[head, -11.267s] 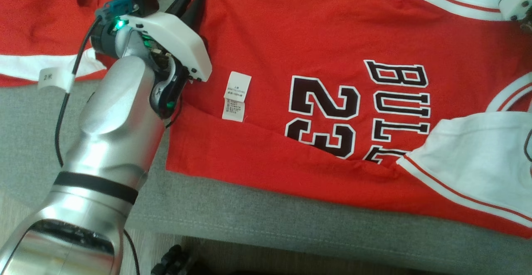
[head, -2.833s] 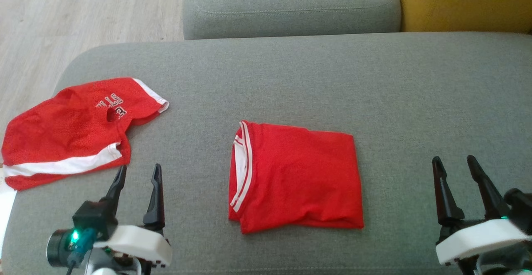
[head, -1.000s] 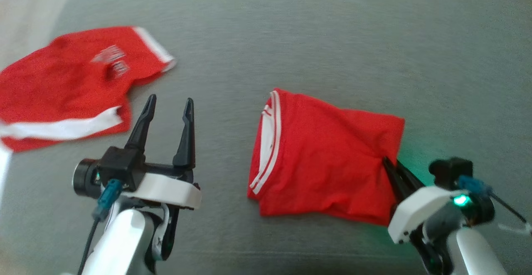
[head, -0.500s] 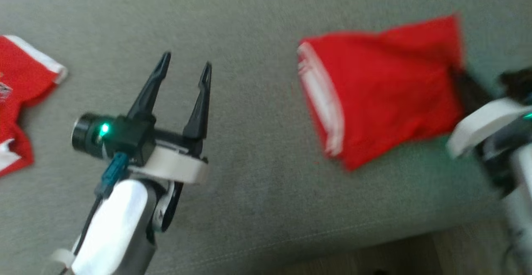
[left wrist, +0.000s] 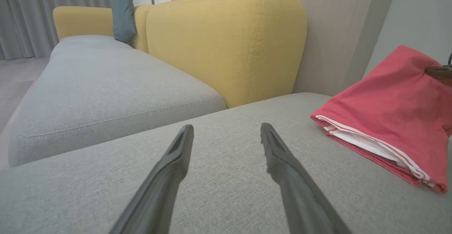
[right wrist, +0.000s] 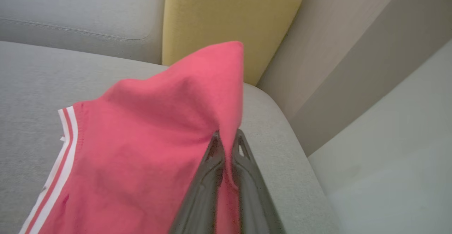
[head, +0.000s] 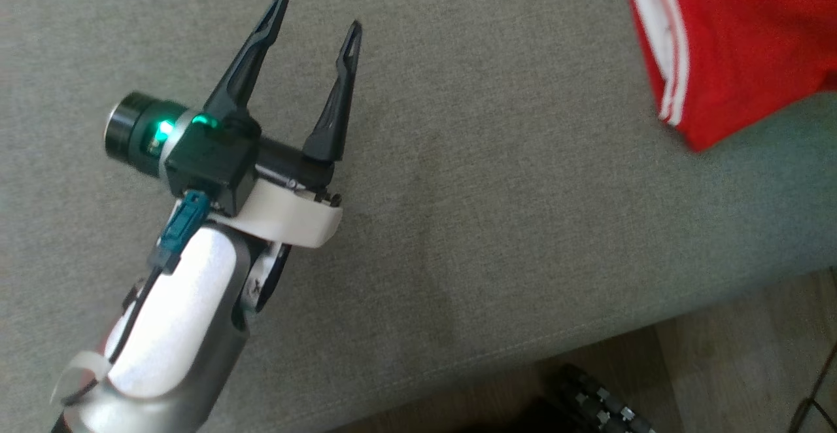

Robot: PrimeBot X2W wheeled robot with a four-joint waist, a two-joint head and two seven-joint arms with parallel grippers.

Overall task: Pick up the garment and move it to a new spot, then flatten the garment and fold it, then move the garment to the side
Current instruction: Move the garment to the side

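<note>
The garment [right wrist: 148, 138] is a folded red jersey in thin, soft knit with a band of white-and-red striped trim along one folded edge. It looks light and completely limp. Lifted by one corner it rises to a peak at the pinch and sags away below in loose drapes, so the fold will likely slump or fall open if it is swung fast. The fabric has a slight sheen and could slide between smooth fingers. The safest hold is deep on a corner where all the layers stack, not on a single outer layer. A second hold at the opposite corner would keep the fold square.

The right gripper [right wrist: 227, 136] has its two dark fingers pressed nearly together on that raised corner, with red cloth showing between them, low and centre in the right wrist view. In the head view the jersey fills the upper right corner, cut off by the frame. In the left wrist view it sits at the right, its striped edge low over the seat; I cannot tell whether it touches.

The left gripper [head: 318, 11] hangs at the upper left of the head view with its fingers spread wide and nothing between them, well apart from the jersey.

Beneath both is the grey seat cushion [head: 490, 191], a coarse woven fabric with a stitched seam near its front edge. Behind it stands a rounded mustard-yellow backrest [left wrist: 226, 43] with a teal pillow [left wrist: 123, 11] beyond. Pale wood floor [head: 739, 367] shows at the lower right of the head view.
</note>
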